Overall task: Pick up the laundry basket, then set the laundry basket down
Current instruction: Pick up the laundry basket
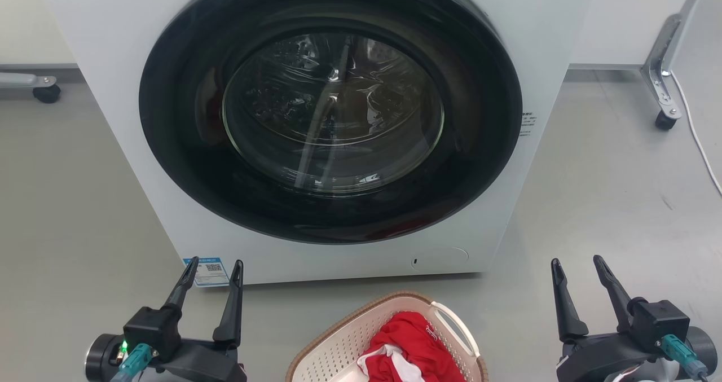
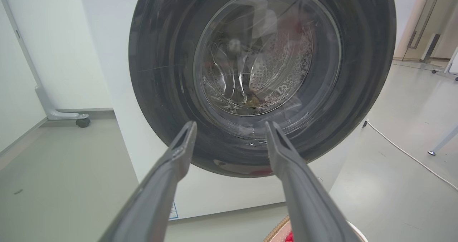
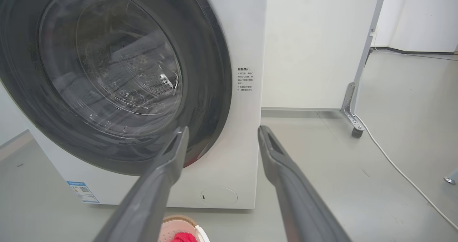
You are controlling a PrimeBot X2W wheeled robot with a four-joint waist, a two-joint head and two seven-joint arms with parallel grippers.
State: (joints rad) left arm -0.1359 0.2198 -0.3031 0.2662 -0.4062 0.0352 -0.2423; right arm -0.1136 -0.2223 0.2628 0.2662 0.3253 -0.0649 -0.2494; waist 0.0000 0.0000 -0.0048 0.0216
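Observation:
The laundry basket (image 1: 344, 337) sits on the grey floor at the bottom centre of the head view, cream with a brown woven rim and a white loop handle, holding red and white clothes. Slivers of the laundry basket (image 2: 277, 231) and the laundry basket (image 3: 179, 222) show at the bottom edges of the wrist views. My left gripper (image 1: 214, 264) hangs open to the basket's left, apart from it. My right gripper (image 1: 576, 261) hangs open to its right, also apart. Both point toward the washing machine, with nothing between their fingers.
A white washing machine (image 1: 496, 43) with a shut dark round door stands directly behind the basket. Castor-wheeled frame legs (image 1: 665, 117) stand at the back right and another (image 1: 45, 91) at the back left. A white cable (image 1: 699, 139) runs along the right floor.

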